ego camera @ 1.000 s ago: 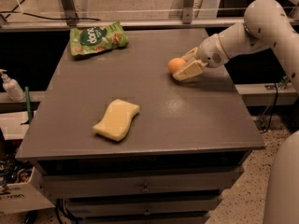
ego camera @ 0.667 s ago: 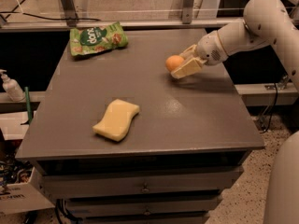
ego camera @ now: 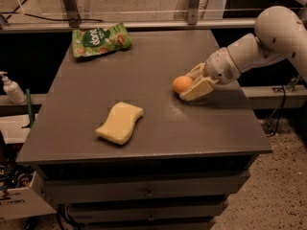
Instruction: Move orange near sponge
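Note:
The small round orange (ego camera: 182, 84) is on the right half of the dark grey table (ego camera: 158, 128), held between the pale fingers of my gripper (ego camera: 188, 86). The gripper reaches in from the right on the white arm (ego camera: 268, 40), is shut on the orange, and sits low over the table top. The pale yellow sponge (ego camera: 120, 122), with wavy sides, lies flat near the table's front left, about a hand's width left of and in front of the orange.
A green snack bag (ego camera: 100, 39) lies at the table's back left. A white dispenser bottle (ego camera: 11, 88) stands off the table to the left. Drawers (ego camera: 144, 190) are below the table top, and a metal rail (ego camera: 144, 25) runs behind it.
My gripper has carried the orange toward the table's front, closer to the sponge. The sponge and the bag have not moved.

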Controlling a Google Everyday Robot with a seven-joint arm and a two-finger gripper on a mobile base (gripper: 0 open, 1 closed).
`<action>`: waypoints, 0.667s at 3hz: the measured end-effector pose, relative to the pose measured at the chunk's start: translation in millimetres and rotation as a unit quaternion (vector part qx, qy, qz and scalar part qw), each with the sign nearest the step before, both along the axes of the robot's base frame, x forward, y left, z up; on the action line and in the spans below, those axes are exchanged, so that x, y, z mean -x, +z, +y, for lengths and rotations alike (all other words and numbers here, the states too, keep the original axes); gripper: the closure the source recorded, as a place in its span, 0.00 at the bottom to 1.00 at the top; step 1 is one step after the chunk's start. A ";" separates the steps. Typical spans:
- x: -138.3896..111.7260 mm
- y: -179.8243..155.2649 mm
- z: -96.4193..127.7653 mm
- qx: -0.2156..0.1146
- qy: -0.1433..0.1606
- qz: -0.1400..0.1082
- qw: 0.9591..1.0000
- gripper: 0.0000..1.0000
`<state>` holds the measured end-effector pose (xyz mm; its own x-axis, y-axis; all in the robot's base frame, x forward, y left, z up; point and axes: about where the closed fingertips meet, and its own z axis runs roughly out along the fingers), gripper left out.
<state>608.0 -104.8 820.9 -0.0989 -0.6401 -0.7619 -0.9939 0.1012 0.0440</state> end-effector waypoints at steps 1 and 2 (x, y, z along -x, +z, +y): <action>19.6 -12.1 3.6 0.012 0.017 0.010 1.000 1.00; 19.6 -5.0 3.6 0.012 0.017 0.010 1.000 1.00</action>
<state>588.4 -101.2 816.0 -0.0916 -0.6615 -0.7443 -0.9958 0.0681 0.0620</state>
